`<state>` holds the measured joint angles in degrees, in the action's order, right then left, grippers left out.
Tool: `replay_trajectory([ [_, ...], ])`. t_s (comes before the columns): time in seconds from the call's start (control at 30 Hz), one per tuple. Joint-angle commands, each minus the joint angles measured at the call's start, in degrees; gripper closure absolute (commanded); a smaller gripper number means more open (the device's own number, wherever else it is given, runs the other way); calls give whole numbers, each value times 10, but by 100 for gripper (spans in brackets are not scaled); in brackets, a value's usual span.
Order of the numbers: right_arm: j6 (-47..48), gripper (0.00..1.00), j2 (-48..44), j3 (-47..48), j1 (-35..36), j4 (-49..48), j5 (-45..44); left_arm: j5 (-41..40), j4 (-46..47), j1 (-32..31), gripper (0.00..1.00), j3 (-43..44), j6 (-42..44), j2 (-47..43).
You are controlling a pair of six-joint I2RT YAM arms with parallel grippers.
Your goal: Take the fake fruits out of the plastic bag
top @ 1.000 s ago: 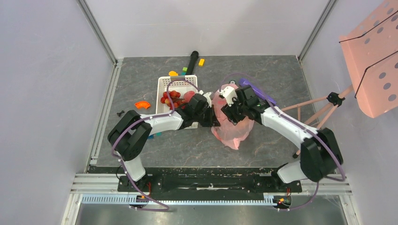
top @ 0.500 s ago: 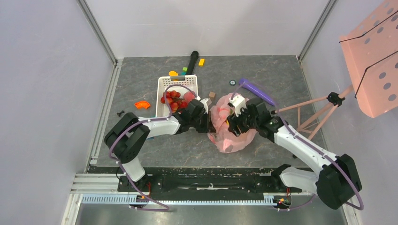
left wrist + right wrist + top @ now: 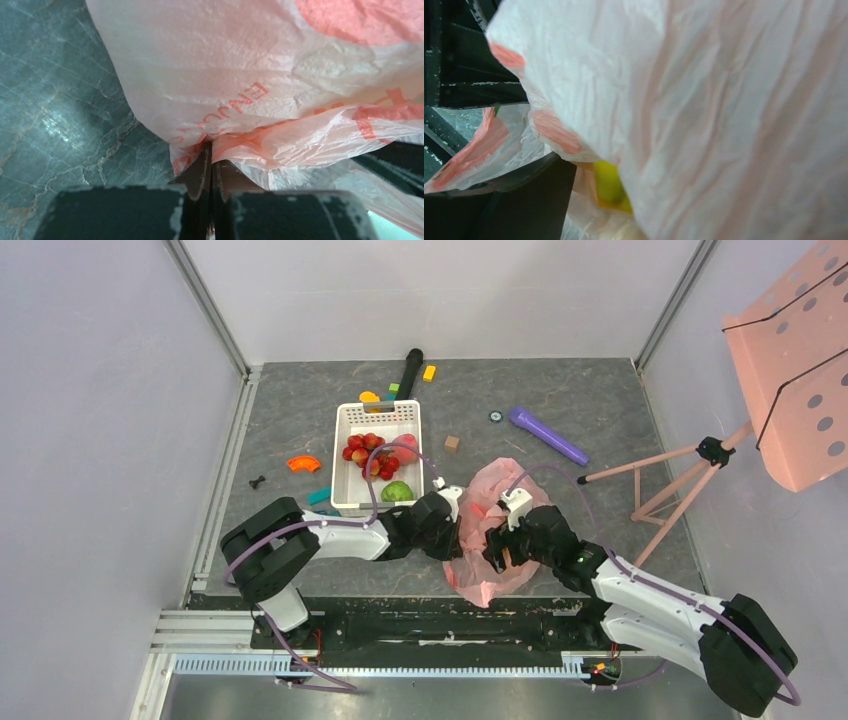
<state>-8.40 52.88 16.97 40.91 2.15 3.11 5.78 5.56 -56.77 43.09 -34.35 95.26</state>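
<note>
"What has changed?"

"Both arms have dragged the thin translucent pink plastic bag [image 3: 485,498] across the tabletop toward their bases, away from the white perforated basket [image 3: 378,407]."

"And the jaws?"

"The left jaws pinch the bag's edge. The right jaws are open. A yellow toy fruit [image 3: 610,184] remains inside, so the job likely isn't finished."

The pink plastic bag [image 3: 492,486] is seen crumpled on the grey table [image 3: 590,390] between the two arms. The left gripper [image 3: 457,523] is placed at its left edge and the right gripper [image 3: 498,546] is set against its middle. Red berries [image 3: 366,450] and a green toy [image 3: 398,491] are pictured in the white basket [image 3: 378,410] just beside it. A purple cylinder [image 3: 547,435] is seen well apart.
</note>
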Motion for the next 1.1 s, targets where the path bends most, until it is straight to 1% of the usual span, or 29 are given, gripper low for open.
replay_trajectory([
  [0.0, -39, 12, -11, -15, 3, -69, -13, -45, 23, -6, 98, -27, -3, 6],
  [0.03, -43, 6, -14, -18, 3, -76, -14, -44, 26, -8, 98, -30, -5, 9],
  [0.07, -47, 2, -17, -19, 2, -81, -16, -43, 30, -10, 98, -32, -8, 11],
  [0.17, -57, 2, -19, -17, 2, -87, -27, -43, 37, -13, 98, -33, -14, 17],
  [0.27, -71, 2, -15, -13, 2, -84, -59, -41, 43, -14, 98, -33, -16, 22],
  [0.37, -84, 2, 7, -7, 2, -80, -79, -37, 44, -14, 98, -31, -16, 27],
  [0.53, -115, 2, 34, -8, 2, -101, -75, -33, 50, -13, 98, -35, -16, 27],
  [0.7, -150, 2, 3, -24, 2, -133, -70, -28, 54, -14, 98, -39, -17, 27],
  [0.9, -200, 2, -50, -24, -1, -110, -113, -31, 56, -14, 98, -45, -20, 24],
  [1.07, -229, 2, -66, -24, -10, -102, -118, -31, 57, -13, 98, -48, -22, 23],
])
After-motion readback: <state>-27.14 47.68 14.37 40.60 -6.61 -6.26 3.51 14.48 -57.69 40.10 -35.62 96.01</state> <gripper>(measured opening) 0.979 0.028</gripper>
